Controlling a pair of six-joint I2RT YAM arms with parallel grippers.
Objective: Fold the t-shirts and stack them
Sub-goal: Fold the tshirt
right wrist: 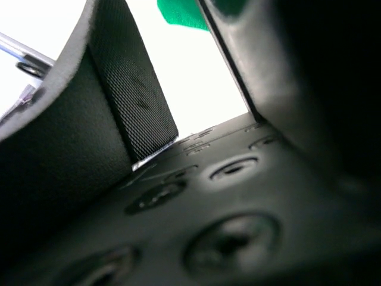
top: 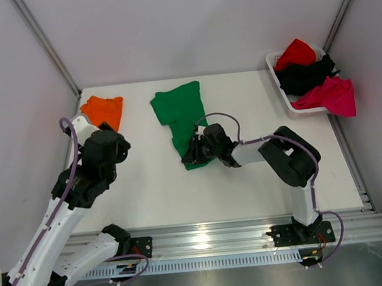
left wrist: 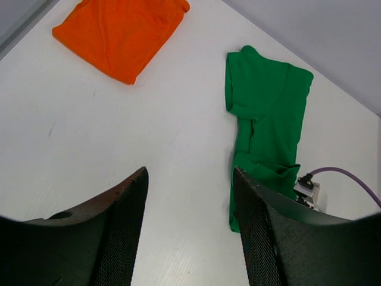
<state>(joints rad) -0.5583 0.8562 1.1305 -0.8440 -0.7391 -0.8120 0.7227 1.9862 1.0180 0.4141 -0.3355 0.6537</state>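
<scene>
A bright green t-shirt (top: 181, 110) lies partly folded in a long strip at the table's middle back, also in the left wrist view (left wrist: 268, 113). A folded orange t-shirt (top: 103, 111) lies at the back left (left wrist: 119, 36). My right gripper (top: 189, 155) is low at the green shirt's near end, jaws apart, with white table and a bit of green cloth (right wrist: 181, 15) showing between the fingers (right wrist: 143, 101). My left gripper (top: 112, 143) is open and empty (left wrist: 189, 179), above bare table between the two shirts.
A white basket (top: 279, 86) at the back right holds a red shirt (top: 295, 52), a black shirt (top: 307, 75) and a magenta shirt (top: 329, 96) that hangs over its edge. Walls close in on the left, back and right.
</scene>
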